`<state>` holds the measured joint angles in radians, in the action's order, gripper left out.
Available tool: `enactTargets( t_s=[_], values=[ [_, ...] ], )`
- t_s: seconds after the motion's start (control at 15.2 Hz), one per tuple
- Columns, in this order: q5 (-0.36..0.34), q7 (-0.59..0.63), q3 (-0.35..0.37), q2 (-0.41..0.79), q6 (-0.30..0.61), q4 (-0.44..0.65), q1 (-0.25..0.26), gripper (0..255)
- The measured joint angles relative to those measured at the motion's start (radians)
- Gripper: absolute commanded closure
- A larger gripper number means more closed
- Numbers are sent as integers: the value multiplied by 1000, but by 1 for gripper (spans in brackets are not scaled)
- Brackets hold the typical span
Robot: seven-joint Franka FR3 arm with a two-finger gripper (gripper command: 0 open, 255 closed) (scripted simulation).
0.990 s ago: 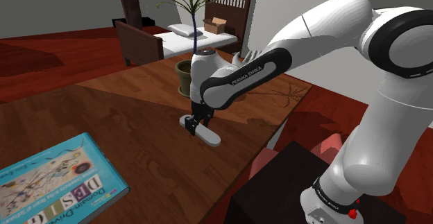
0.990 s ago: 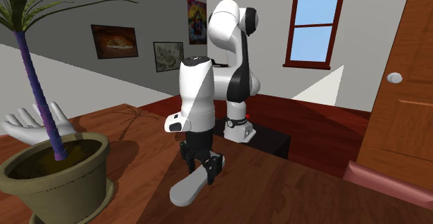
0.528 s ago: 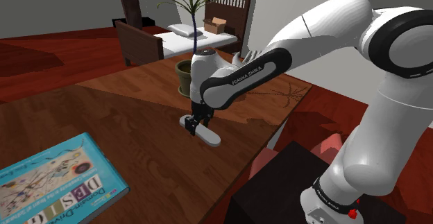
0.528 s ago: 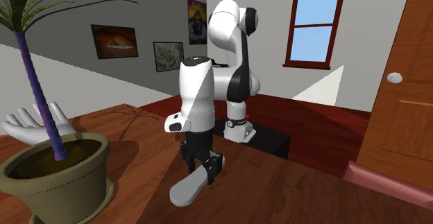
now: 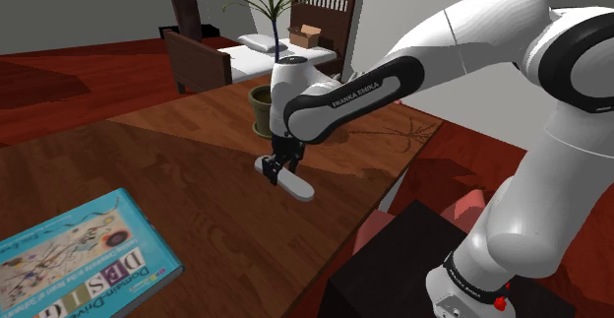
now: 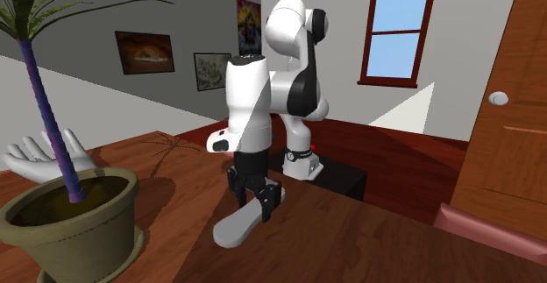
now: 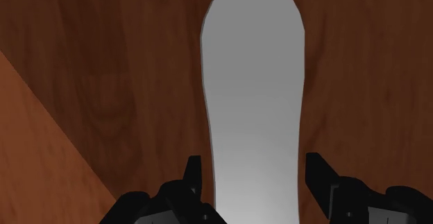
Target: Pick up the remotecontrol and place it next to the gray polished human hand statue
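Note:
The remote control [image 5: 293,184] is a plain pale grey, long rounded slab. My black gripper [image 5: 276,162] is shut on one end of it and holds it slanted just above the wooden table [image 5: 187,159]. In the second exterior view the remote [image 6: 233,228] hangs from the gripper [image 6: 255,201] with its free end lowest. The wrist view has the remote [image 7: 254,91] running away from the gripper [image 7: 253,177], a black finger [image 7: 193,175] pressed against each side. The grey hand statue [image 6: 35,157] stands behind the potted plant [image 6: 72,222], toward the second exterior view's left.
A teal book [image 5: 79,263] lies near the table's front edge at the shoulder view's left. The plant pot [image 5: 260,106] stands just behind the gripper. The dark stand [image 5: 413,272] is at the lower right, a bed [image 5: 258,52] beyond the table.
The gripper has risen a little with the remote in it, and the remote now hangs clear of the table. The arm's forearm has lifted too.

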<state>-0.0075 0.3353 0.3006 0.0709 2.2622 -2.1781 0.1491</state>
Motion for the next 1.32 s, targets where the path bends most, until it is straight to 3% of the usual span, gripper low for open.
enactTargets(
  t_s=[1.32],
  values=[
    [37, -25, -3, -109, -262, 158, -6, 255]
  ],
)
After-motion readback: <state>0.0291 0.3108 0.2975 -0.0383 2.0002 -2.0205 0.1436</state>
